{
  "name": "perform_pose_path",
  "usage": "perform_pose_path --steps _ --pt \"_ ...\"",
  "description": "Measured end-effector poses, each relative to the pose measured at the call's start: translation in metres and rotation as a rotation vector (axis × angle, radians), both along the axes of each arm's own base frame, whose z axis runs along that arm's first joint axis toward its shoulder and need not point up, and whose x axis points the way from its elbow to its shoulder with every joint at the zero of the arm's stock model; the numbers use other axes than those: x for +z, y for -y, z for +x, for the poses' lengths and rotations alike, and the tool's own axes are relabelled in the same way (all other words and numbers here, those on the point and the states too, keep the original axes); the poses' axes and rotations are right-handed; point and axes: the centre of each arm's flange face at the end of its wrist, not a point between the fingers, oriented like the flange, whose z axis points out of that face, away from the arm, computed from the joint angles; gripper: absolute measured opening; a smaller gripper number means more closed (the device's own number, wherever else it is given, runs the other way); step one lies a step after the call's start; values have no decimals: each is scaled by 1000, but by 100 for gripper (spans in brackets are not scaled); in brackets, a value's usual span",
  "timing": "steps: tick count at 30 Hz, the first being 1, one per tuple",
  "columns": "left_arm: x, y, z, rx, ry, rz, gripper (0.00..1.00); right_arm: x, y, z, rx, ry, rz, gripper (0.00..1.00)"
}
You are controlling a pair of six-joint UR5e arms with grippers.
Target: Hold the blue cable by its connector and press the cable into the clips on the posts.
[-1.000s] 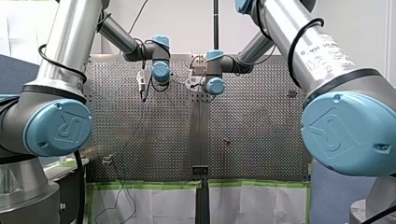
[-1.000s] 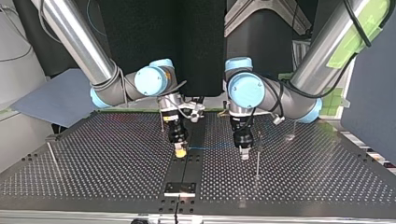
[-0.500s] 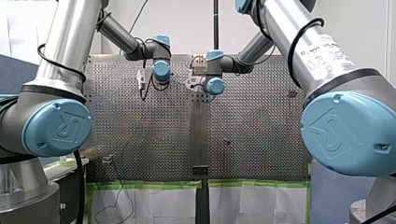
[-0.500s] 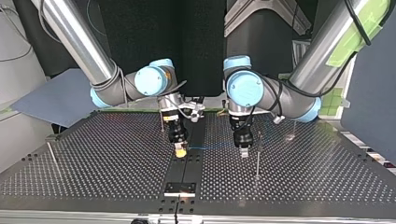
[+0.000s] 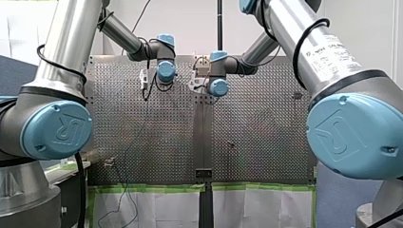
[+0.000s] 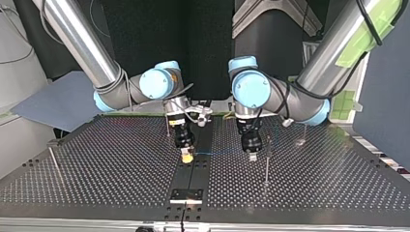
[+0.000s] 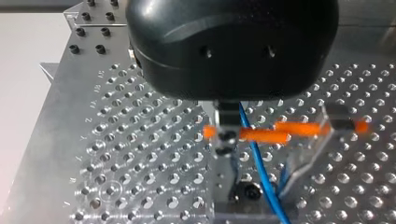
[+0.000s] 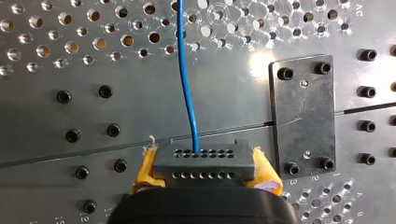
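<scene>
In the right wrist view my right gripper [image 8: 201, 175] is shut, its yellow pads [image 8: 145, 169] clamping a dark connector block [image 8: 201, 158]. The thin blue cable [image 8: 187, 79] leaves the block and runs ahead over the perforated table. In the top view the cable [image 6: 220, 152] stretches level from my right gripper [image 6: 186, 156] to my left gripper [image 6: 252, 155]. In the left wrist view my left gripper [image 7: 226, 137] has its metal fingers apart, with the blue cable [image 7: 256, 156] running between them. A thin post [image 6: 266, 164] stands just beside my left gripper.
Orange bars are fixed to my left gripper's metal fingers. More thin posts stand at the top view's left [image 6: 54, 162] and far right [image 6: 304, 133]. A small dark plate [image 6: 186, 194] is bolted near the table's near edge.
My left arm has shifted slightly toward my right gripper and its fingertips have risen a little off the table. My right gripper and the connector have stayed put.
</scene>
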Motion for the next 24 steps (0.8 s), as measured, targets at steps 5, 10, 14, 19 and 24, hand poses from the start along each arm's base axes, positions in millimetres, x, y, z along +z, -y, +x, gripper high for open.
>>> perform_pose_path --steps 5,10,14,19,24 --pt "1 2 0 -8 11 -7 0 0 -1 1 1 1 0 0" --pt "2 7 -1 -22 20 -21 0 -1 0 -1 -2 0 6 0" --pt "1 13 -5 -34 21 -45 0 -7 1 -5 -14 -7 20 0" --pt "-6 25 -11 -56 10 -67 0 -26 0 -15 -41 -27 53 0" --pt "-29 41 -13 -80 -29 -51 0 -48 -4 -25 -52 -53 91 0"
